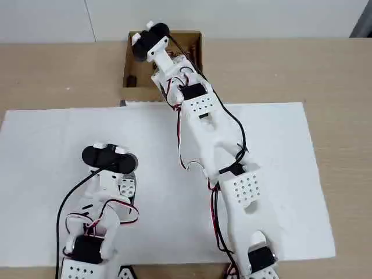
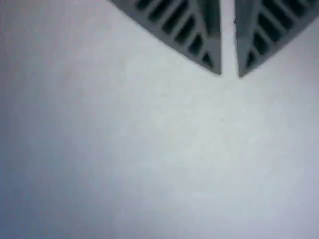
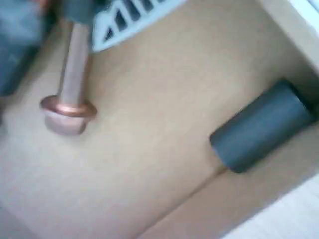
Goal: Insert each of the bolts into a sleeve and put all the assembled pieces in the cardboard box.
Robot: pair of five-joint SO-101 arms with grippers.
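My right gripper (image 1: 150,42) hangs over the cardboard box (image 1: 127,65) at the far edge of the table. In the right wrist view the gripper (image 3: 75,15) is shut on a dark sleeve (image 3: 79,7) with a copper bolt (image 3: 67,107) sticking out of it, head down above the box floor (image 3: 164,124). Another dark sleeve (image 3: 261,127) lies in the box against its wall, seen also from above (image 1: 131,79). My left gripper (image 1: 125,185) points down at the white paper (image 1: 58,145) near the front left; its fingers (image 2: 199,35) stand shut with nothing between them.
The white paper sheet (image 2: 149,159) covers most of the wooden table (image 1: 337,70). The right arm stretches from the front edge across the sheet to the box. Cables hang along both arms.
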